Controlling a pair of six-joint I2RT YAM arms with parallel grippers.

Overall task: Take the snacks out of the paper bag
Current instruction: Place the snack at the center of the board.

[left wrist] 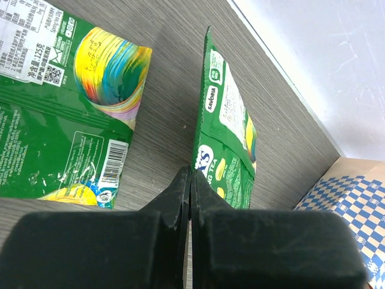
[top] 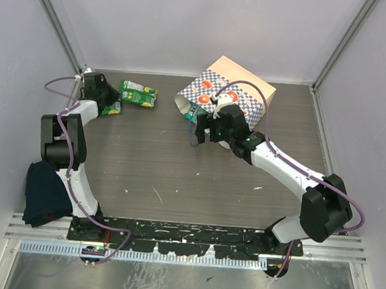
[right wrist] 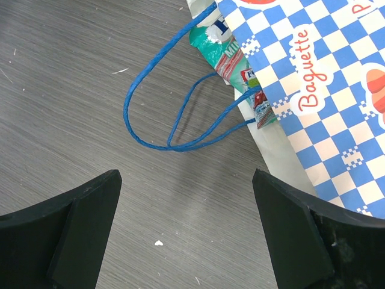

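The paper bag (top: 241,88) lies on its side at the back of the table, mouth facing left. A teal snack packet (right wrist: 231,57) pokes out of the mouth beside the blue cord handles (right wrist: 174,120). My right gripper (top: 202,133) is open and empty, hovering over the table just in front of the mouth; in the right wrist view (right wrist: 186,177) the bag (right wrist: 319,90) is at the upper right. My left gripper (left wrist: 191,176) at the far left (top: 105,99) is shut on the edge of a green snack packet (left wrist: 225,138). A larger green packet (left wrist: 54,108) lies flat beside it (top: 138,93).
A dark blue cloth (top: 45,196) lies at the near left by the left arm's base. The back wall and side rails border the table close behind the bag and the left gripper.
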